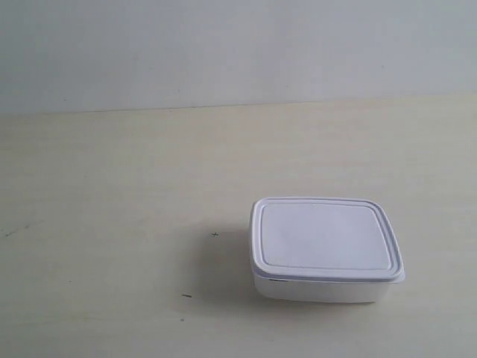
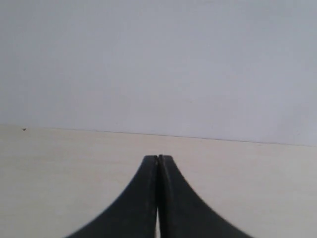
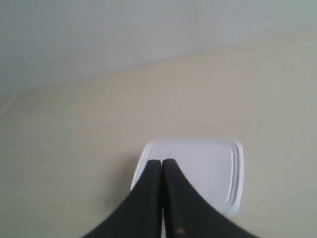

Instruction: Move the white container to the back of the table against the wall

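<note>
The white container (image 1: 325, 247) sits lidded on the cream table (image 1: 112, 224), toward the front right of the exterior view, well short of the pale wall (image 1: 223, 45). Neither arm shows in that view. In the right wrist view my right gripper (image 3: 162, 161) is shut with nothing in it, hovering over the near part of the container's lid (image 3: 213, 168). My left gripper (image 2: 158, 157) is shut too, empty, over bare table (image 2: 59, 168) facing the wall (image 2: 158, 59); the container is out of that view.
A few tiny dark specks (image 1: 215, 235) mark the table left of the container. The table meets the wall along a straight line (image 1: 223, 106) at the back.
</note>
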